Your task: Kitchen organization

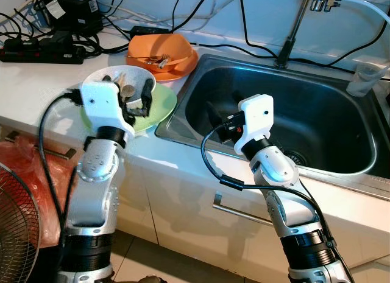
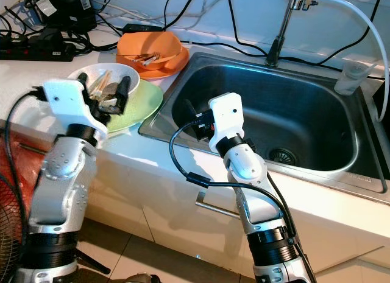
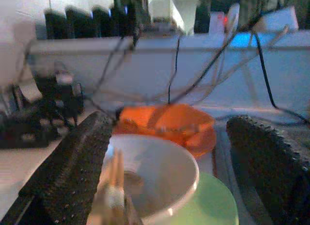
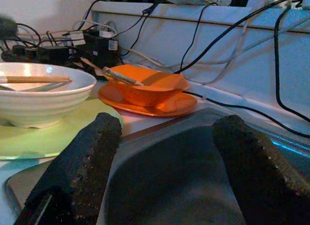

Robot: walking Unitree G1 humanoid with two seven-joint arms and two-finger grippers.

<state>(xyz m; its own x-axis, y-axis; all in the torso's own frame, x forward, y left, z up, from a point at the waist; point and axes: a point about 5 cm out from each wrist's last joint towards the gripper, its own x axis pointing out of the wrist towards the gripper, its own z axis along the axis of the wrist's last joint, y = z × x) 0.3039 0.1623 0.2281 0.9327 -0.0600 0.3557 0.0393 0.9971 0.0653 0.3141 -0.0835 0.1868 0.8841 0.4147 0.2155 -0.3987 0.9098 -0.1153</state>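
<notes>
Left gripper (image 3: 167, 172): jaws spread wide, holding nothing, positioned directly above the white bowl (image 1: 108, 82). The bowl contains chopsticks (image 4: 34, 79) and rests on the green plate (image 1: 159, 105) on the table (image 1: 36, 94), beside the sink (image 1: 341, 109). Right gripper (image 4: 167, 162): jaws equally wide, empty, above the sink basin near its left wall. An orange bowl (image 1: 166, 50) stands on an orange plate (image 4: 174, 105) behind the white bowl.
</notes>
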